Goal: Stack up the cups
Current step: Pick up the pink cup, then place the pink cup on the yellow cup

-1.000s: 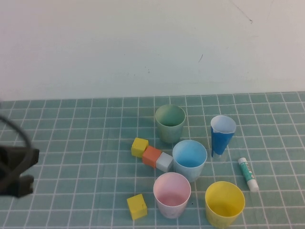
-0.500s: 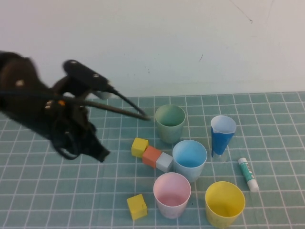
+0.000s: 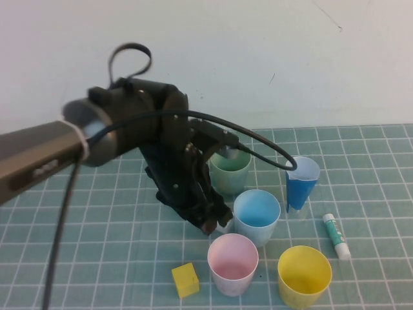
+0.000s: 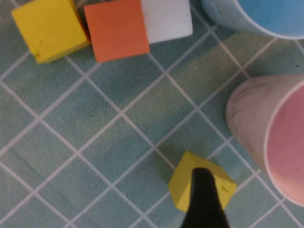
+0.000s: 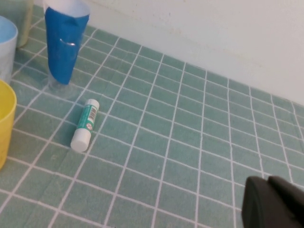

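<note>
Five cups stand upright and apart on the tiled mat: sage green (image 3: 231, 173) and dark blue at the back, light blue (image 3: 257, 216), pink (image 3: 232, 263) and yellow (image 3: 304, 276) in front. My left gripper (image 3: 208, 223) hangs over the mat just left of the light blue cup and behind the pink one, open and holding nothing. In the left wrist view only one dark finger (image 4: 203, 199) shows, with the pink cup (image 4: 273, 137) and light blue cup (image 4: 266, 16) beside it. My right gripper (image 5: 268, 190) is shut and empty, high over bare mat far to the right.
A narrow dark blue cone cup (image 3: 301, 183) stands right of the green cup, with a glue stick (image 3: 336, 236) lying near it. A yellow cube (image 3: 185, 279) sits left of the pink cup. Yellow (image 4: 50, 28), orange (image 4: 116, 28) and white (image 4: 166, 19) cubes lie in a row under the left arm.
My left arm has swung in from the left edge to above the row of cubes, now hiding them in the high view. The cups have not moved.
</note>
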You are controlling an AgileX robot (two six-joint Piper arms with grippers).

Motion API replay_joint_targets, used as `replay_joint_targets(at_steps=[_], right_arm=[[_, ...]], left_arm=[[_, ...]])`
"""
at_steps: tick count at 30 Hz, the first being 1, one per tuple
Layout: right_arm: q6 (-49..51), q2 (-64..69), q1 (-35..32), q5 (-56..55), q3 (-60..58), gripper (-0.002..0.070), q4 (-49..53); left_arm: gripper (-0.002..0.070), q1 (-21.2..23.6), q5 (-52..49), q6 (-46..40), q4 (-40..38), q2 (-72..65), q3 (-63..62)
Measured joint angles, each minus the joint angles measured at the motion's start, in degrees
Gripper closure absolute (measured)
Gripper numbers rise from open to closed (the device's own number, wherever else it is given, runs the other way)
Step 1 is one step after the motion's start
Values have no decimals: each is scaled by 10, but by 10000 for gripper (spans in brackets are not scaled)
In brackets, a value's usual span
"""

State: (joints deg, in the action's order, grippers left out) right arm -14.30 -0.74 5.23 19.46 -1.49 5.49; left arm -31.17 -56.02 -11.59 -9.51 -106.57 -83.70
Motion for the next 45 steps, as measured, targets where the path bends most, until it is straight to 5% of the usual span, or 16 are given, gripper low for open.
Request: replay_joint_targets(at_steps=[4,11,16,21,24,37,45], right_arm=[[0,0,0,-1,0,679,-41],[0,0,0,-1,0,679,-132],[21,0,0,-1,0,679,-187],[59,0,0,0,-1,679,-314],[70,0,0,0,-1,679,-380],[72,0,0,-10,-1,679,-414],[72,0,0,-52,-1,679,-427]], left_arm=[[233,0,1,7,-1,-56,-20],[225,-1,15,13,-14,-108,-29],[328,-9,32,8,-33,-128,-29],[591,-20,55,-6,-47,-131,-30],[649,-21,59,-11,-57,-131,-30],[669,-30,-16,23,-25,2,-30],[669,-135,0,28,-4,67,-31]])
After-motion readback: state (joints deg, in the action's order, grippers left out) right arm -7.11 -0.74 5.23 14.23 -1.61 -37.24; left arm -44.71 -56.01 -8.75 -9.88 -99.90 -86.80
